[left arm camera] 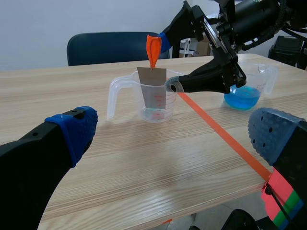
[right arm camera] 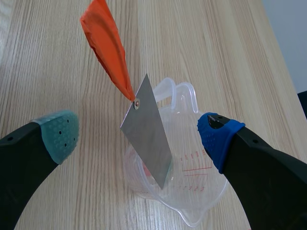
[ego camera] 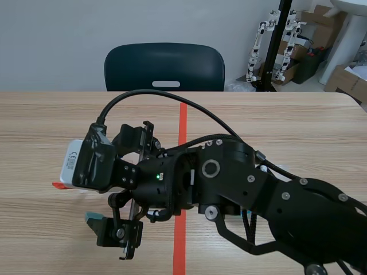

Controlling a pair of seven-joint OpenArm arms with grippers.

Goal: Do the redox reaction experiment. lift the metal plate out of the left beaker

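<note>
the metal plate stands on end in the clear beaker, leaning, with its lower corner down inside and its top edge well above the rim. an orange tag is fixed at the top corner and sticks up past it. so the long axis runs up and down, tilted, and the plate comes out upward.

your right claw is wide, one pad on each side of the plate. neither pad is touching it as far as the right wrist view shows. the plate lies just ahead of and between the fingers, so i'd judge you are lined up and need to close on the upper part of the plate or the tag before you lift.

your left claw is also wide and holds nothing. it sits low over the table, well apart from the beaker, so the right arm is clearly the nearer one. a second beaker with blue liquid stands off to the side, beyond the right arm.
</note>
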